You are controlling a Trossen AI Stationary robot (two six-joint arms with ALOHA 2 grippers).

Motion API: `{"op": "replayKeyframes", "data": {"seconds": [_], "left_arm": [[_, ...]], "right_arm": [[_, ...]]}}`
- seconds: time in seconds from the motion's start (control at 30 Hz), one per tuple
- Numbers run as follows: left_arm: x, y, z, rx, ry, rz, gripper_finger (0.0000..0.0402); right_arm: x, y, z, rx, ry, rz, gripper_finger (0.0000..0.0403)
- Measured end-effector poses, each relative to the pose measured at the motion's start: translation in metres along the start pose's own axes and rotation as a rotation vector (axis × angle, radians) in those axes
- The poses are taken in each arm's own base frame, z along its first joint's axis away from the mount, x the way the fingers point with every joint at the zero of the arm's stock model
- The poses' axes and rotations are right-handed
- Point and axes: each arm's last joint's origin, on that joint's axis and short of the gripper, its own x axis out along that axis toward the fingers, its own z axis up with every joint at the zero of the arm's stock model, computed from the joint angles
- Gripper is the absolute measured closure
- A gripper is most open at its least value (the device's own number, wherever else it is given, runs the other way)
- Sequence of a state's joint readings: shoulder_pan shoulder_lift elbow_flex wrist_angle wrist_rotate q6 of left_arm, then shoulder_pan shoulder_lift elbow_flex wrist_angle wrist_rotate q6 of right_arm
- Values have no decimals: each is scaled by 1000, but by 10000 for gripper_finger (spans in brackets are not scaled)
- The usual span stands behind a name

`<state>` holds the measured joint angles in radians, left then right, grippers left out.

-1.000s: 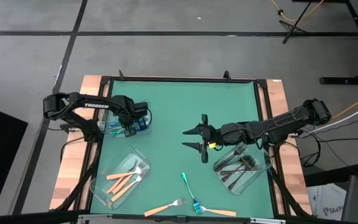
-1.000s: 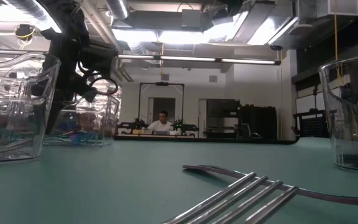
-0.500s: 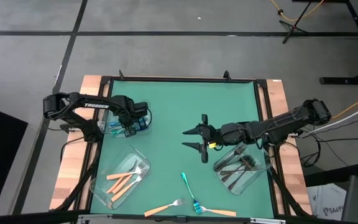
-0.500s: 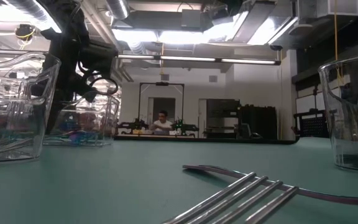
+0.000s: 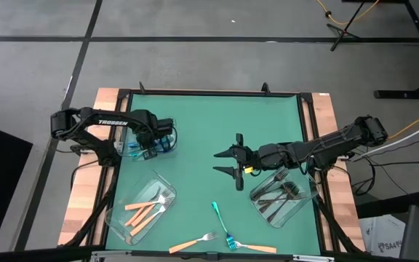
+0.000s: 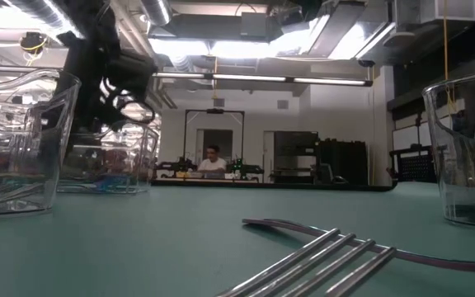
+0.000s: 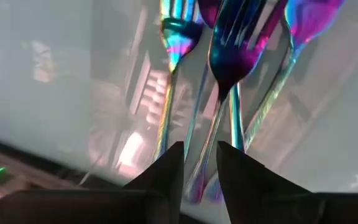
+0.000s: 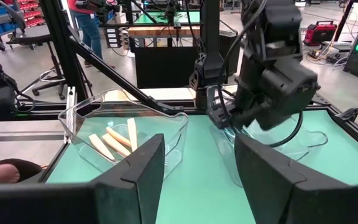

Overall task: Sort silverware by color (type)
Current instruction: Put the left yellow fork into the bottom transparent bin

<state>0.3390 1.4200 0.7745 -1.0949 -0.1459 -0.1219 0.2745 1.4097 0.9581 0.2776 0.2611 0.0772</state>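
My left gripper (image 5: 150, 145) hangs over the clear tray (image 5: 131, 150) at the table's left. It points down at several shiny blue-teal forks (image 7: 225, 56) lying on the tray's floor. Its fingers (image 7: 200, 163) stand a narrow gap apart and hold nothing. My right gripper (image 5: 225, 162) is part open and empty, above the mat's middle (image 8: 199, 168). A loose blue-teal fork (image 5: 222, 223) and two orange-handled forks (image 5: 193, 242) (image 5: 257, 247) lie flat on the mat near the front edge.
A clear tray (image 5: 119, 220) at the front left holds several orange-handled forks (image 5: 145, 209). A clear tray (image 5: 298, 207) at the right holds several dark forks (image 5: 276, 195). A person (image 6: 213, 158) sits far behind the table. The green mat's far half (image 5: 217, 116) is bare but for a clear tray at its left.
My left gripper has risen a little above the tray with the blue-teal forks. The forks stay in the tray. My right gripper has kept still.
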Motion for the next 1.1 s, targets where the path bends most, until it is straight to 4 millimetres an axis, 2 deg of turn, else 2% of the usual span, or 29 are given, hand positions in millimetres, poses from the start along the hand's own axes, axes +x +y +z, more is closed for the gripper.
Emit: {"op": "replayKeyframes", "data": {"seconds": [0.13, 0.3, 0.43, 0.6, 0.83, 1.1], "left_arm": [[-25, 0, -1, 30, 53, 12, 314], [-68, -6, 0, 77, 38, 20, 314], [-107, -16, 2, 104, -55, 14, 314], [-150, -34, 2, 104, -236, -28, 314], [-189, -77, -5, 116, -482, -181, 315], [-206, -148, -31, 188, -648, -424, 315]], "right_arm": [[0, 0, -2, -5, 20, -2, 217], [0, 0, -7, -17, 68, 8, 217], [-4, 0, -6, -20, 87, 36, 217], [-18, -3, 3, -20, 90, 38, 217], [-27, -5, 11, -15, 67, 40, 217], [-28, -6, 6, -29, 125, 35, 217]]}}
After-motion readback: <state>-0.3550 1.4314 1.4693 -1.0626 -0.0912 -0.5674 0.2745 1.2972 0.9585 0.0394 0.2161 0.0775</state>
